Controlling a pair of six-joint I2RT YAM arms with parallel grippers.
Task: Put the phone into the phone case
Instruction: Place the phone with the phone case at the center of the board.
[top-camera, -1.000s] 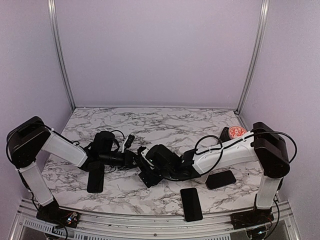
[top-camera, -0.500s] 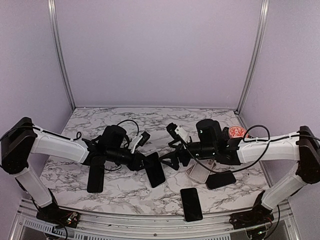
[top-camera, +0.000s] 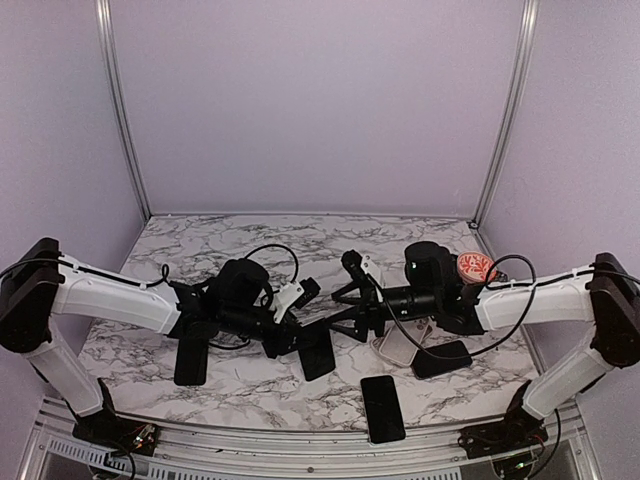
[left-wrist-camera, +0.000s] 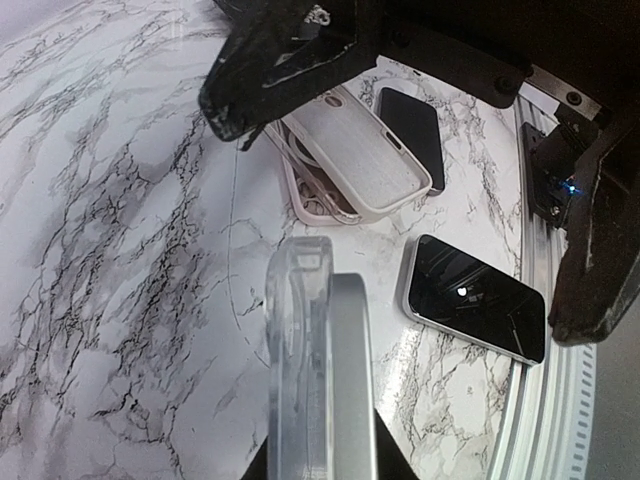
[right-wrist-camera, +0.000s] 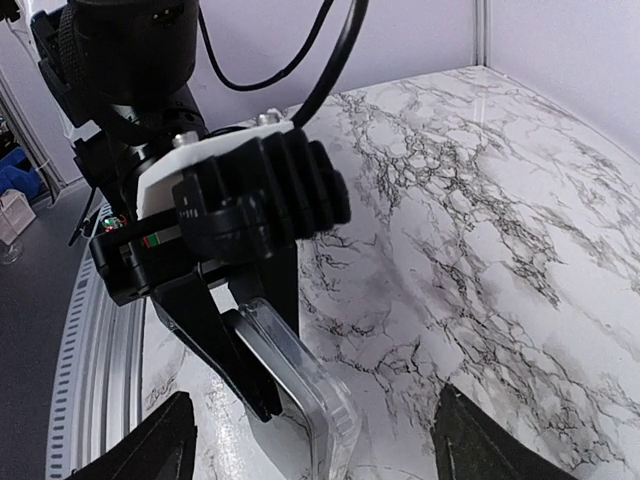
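Left wrist view: left gripper (top-camera: 288, 340) clamps the silver phone (left-wrist-camera: 345, 380) with a clear case (left-wrist-camera: 295, 340), near the white case (left-wrist-camera: 350, 160); right gripper (right-wrist-camera: 325, 440) gapes. Seating seems partial; pressing home is left.

Far desk (top-camera: 300, 235): bare marble, passable side to side.
Centre: held cased phone (top-camera: 316, 350) blocks the gap.
Near right: stacked cases (top-camera: 398, 346), dark phone (top-camera: 442, 358) and edge phone (top-camera: 383, 408) crowd the surface.
Near left: black handset (top-camera: 190, 358).

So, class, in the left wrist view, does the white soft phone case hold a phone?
No, the white soft phone case lies open side up, its hollow empty.
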